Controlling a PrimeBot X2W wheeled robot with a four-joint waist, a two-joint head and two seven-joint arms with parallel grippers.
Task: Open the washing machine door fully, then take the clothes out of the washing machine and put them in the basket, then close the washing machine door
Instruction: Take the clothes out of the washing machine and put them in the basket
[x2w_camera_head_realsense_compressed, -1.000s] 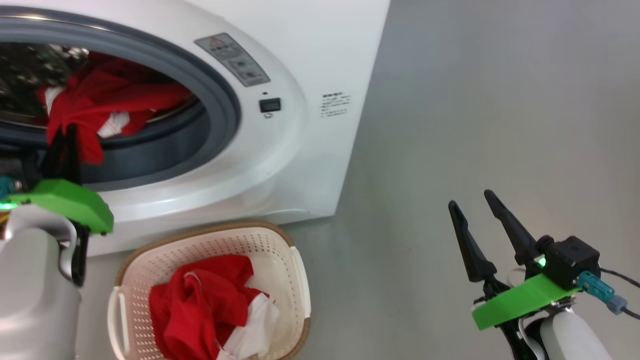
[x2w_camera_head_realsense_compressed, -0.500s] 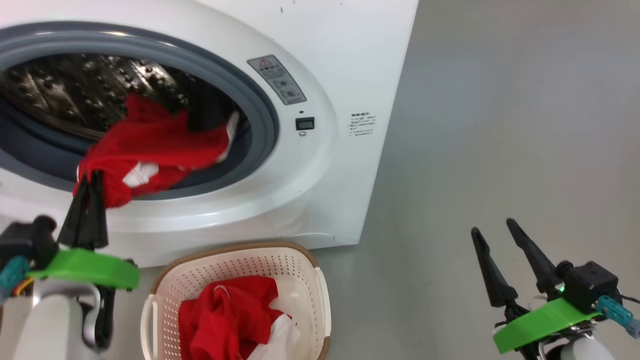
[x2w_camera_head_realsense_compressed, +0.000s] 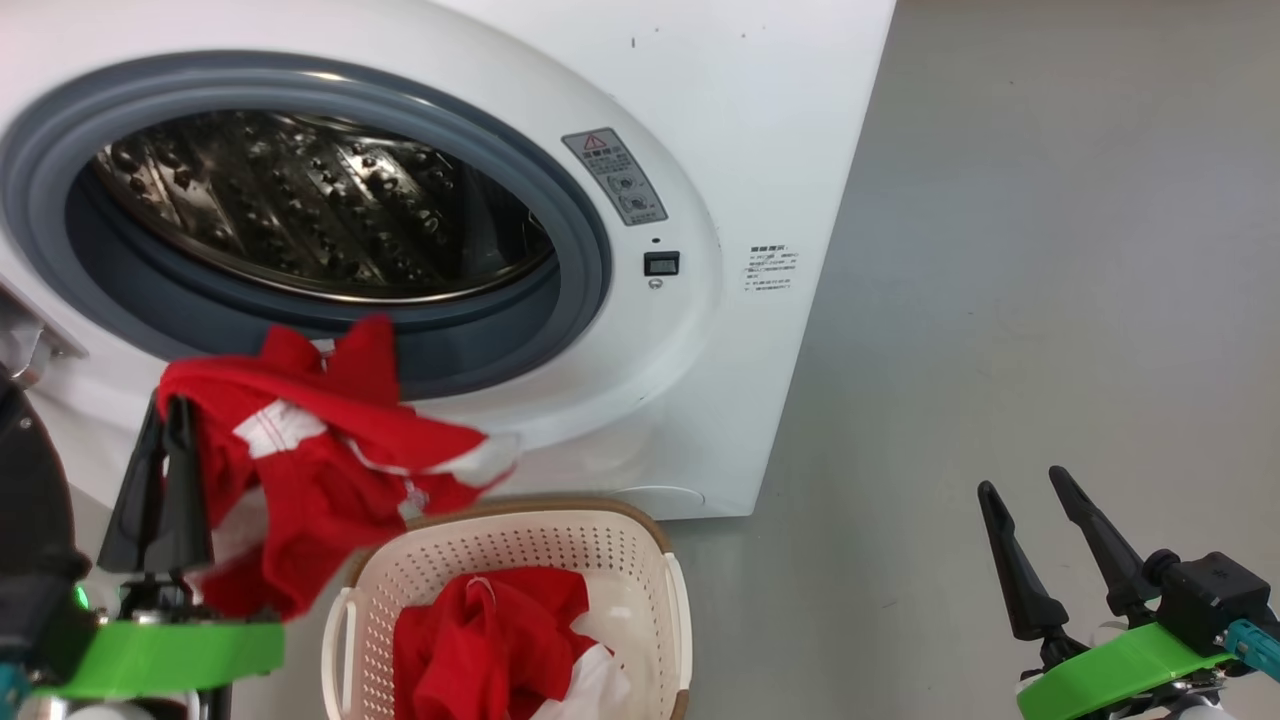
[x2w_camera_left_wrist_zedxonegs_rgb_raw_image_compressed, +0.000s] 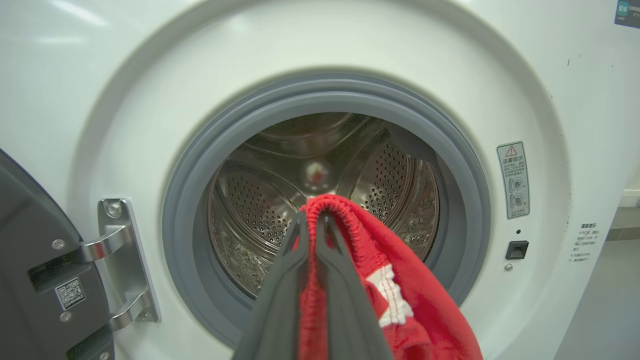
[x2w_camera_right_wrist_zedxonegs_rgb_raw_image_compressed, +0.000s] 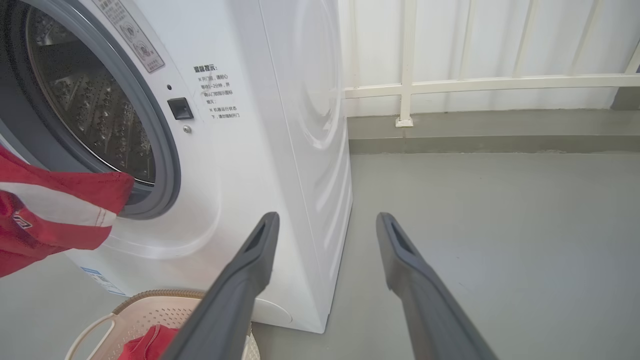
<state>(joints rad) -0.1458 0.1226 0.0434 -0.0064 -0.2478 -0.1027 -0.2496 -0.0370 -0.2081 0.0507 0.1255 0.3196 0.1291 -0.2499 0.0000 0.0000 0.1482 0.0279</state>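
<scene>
Grey floor, white washer, door swung open. Left gripper pinching red garment — hangs outside opening, over left rim of basket. More red cloth lies in basket. Right gripper spread, holding nothing — well apart, at right.

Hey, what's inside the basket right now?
The basket holds one crumpled red garment with white parts. Whatever lies beneath it is covered and cannot be seen. A second red garment hangs outside the basket, pinched in the left end effector.
</scene>
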